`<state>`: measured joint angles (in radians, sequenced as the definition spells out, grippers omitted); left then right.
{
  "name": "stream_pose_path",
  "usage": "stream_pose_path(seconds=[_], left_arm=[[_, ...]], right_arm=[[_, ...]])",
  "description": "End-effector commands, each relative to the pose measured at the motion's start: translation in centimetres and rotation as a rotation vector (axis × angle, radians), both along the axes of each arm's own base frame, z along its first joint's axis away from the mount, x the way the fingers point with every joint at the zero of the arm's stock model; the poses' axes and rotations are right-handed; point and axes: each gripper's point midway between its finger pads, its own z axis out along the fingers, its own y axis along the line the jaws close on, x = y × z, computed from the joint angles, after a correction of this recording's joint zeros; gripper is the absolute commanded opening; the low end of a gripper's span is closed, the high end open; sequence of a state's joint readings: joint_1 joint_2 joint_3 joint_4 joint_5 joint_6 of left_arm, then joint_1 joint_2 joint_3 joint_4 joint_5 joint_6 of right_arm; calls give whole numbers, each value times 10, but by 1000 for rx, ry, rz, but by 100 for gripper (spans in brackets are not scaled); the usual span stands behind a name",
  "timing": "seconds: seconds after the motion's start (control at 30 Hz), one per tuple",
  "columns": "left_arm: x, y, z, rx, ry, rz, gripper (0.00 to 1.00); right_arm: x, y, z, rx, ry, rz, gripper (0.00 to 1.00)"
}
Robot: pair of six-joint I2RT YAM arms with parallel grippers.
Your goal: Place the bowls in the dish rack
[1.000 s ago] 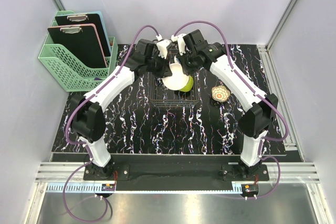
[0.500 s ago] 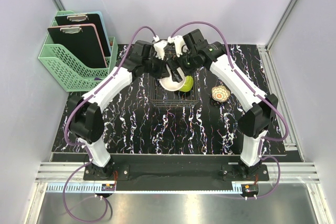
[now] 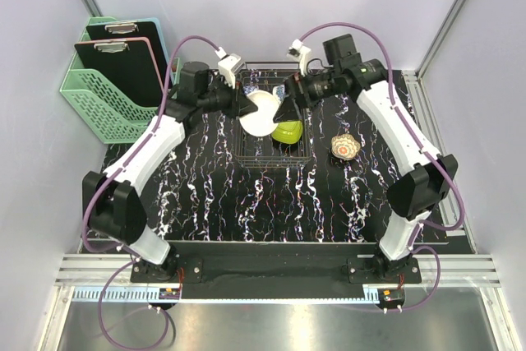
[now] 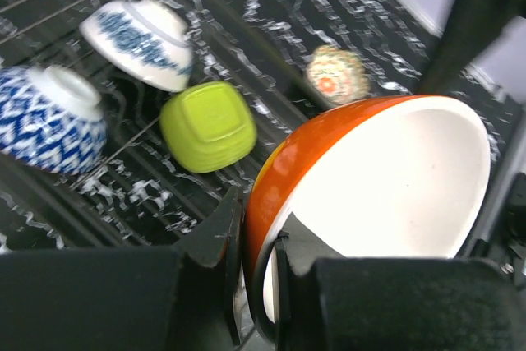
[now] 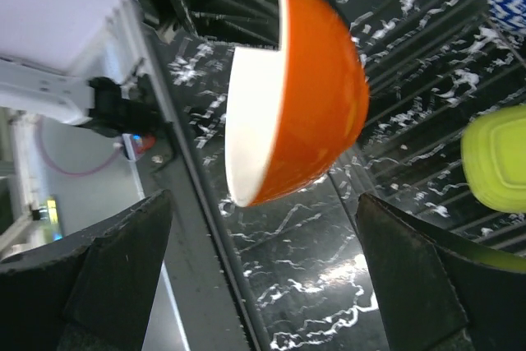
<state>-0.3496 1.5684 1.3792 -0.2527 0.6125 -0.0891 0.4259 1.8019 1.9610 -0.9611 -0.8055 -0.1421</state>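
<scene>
Orange bowl point(image 4: 370, 187) was up in the air over the left side of the dish rack point(image 3: 271, 159), tipped well over on edge. Left gripper point(image 4: 256, 240) was clamped on the rim only, one finger inside the bowl, one outside. Right gripper point(image 3: 292, 98) hung just beside it w/ fingers wide apart, holding nothing.

In the rack: lime green bowl point(image 4: 207, 125) upside down, a dark blue bowl point(image 4: 49, 117) and a white-and-blue bowl point(image 4: 140, 34) near it. Small patterned bowl point(image 3: 344, 147) sat on the table point(image 3: 205, 195) right of the rack, not yet loaded.

Risks, as I judged them:
- The rim pinch was thin and the bowl looked glazed, w/ most of its weight off to one side, so it could swivel or slip on the way down.
- Lowered off-line, it could land on the tines, not btwn them, & roll, or knock the lime one.
- R fingers were close by, so a clash was poss. if both arms moved at once.
</scene>
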Motion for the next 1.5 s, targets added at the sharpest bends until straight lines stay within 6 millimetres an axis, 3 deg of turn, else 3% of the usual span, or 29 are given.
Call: stream_pose_path(seconds=[0.0, 0.5, 0.73, 1.03, 1.47], left_arm=[[-25, -14, 55, -133, -142, -132, 0], [-38, -15, 70, -177, -180, -163, 0], [-39, -17, 69, -189, -172, -169, 0], [-37, -19, 68, -191, -168, -166, 0], [-36, -23, 63, -179, -165, -162, 0]], right_arm=[[-20, 8, 46, 230, 66, 152, 100], [-15, 22, 20, 301, 236, 224, 100], [-26, 20, 46, 397, 302, 315, 94], [-33, 19, 48, 435, 343, 369, 76], [-38, 22, 57, 467, 366, 424, 84]])
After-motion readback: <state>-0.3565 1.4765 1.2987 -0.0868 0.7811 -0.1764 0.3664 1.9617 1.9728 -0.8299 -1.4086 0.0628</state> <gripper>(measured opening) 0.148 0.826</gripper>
